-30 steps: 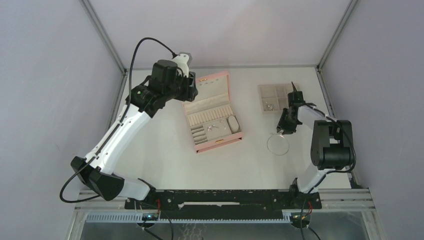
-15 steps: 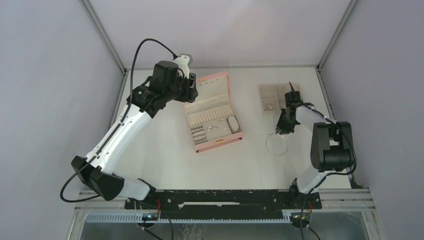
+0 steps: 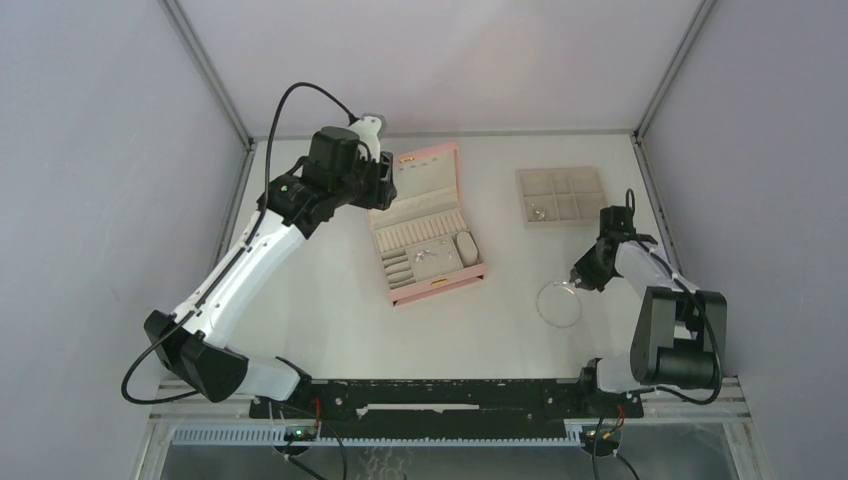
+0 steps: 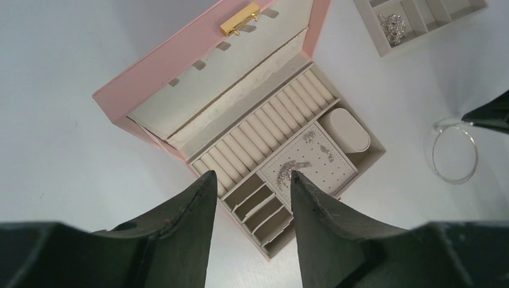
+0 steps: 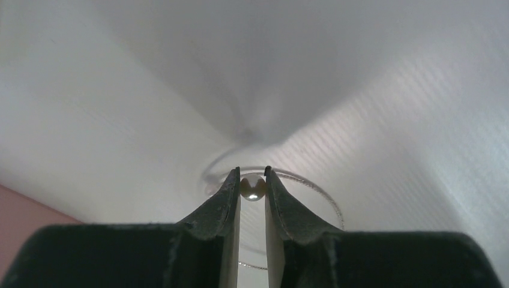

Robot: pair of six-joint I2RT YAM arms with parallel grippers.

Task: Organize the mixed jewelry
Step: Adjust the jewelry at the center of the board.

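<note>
The big white table held everything. In the middle of the top view sat the open pink box with beige lining. The flat beige tray with little compartments lay at the upper right. The left gripper hung above the box with its fingers apart and nothing in them. The right gripper was down at the table in the lower right, pinched on a small shiny round bead. That bead seemed to belong to the thin, stiff silver hoop, which lay flat on the table, well apart from the box. Inside the box sat tiny silver bits.

The step looked like picking the hoop up. To do it well, the pinch should be snug, since a round bead could pop out. The lift should be slow and straight, so the hoop hangs steady and does not swing. It should go high enough for the loop to clear the box wall.
</note>
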